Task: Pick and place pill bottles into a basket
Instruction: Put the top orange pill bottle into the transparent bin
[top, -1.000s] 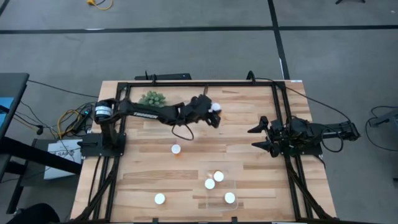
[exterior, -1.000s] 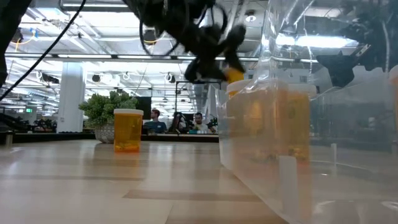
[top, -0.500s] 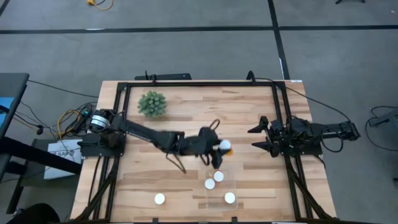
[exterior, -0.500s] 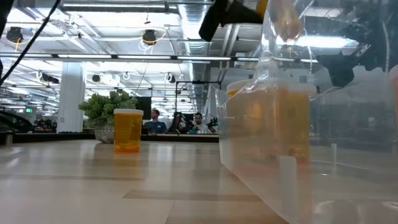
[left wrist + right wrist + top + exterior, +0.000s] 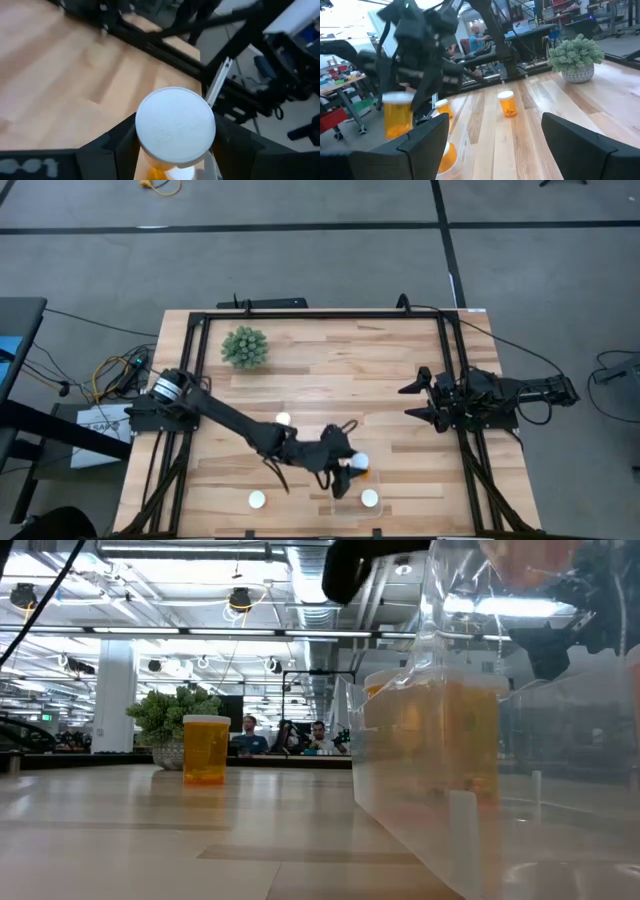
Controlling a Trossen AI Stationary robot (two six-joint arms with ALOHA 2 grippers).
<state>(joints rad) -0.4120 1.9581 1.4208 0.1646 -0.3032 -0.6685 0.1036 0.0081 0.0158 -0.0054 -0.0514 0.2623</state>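
Three pill bottles (image 5: 369,498) sit in the basket (image 5: 376,480); my left gripper (image 5: 352,468) pinches another above it; two wait on the surface (image 5: 400,380); right gripper (image 5: 420,400) idles spread.

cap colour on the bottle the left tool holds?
White cap, orange bottle below; the left wrist view shows it best.

left arm (image 5: 235,420): I see slim black links, a silver collar near its base, a loose black cable.
right arm (image 5: 500,395): black, blocky, dark cabling trailing.
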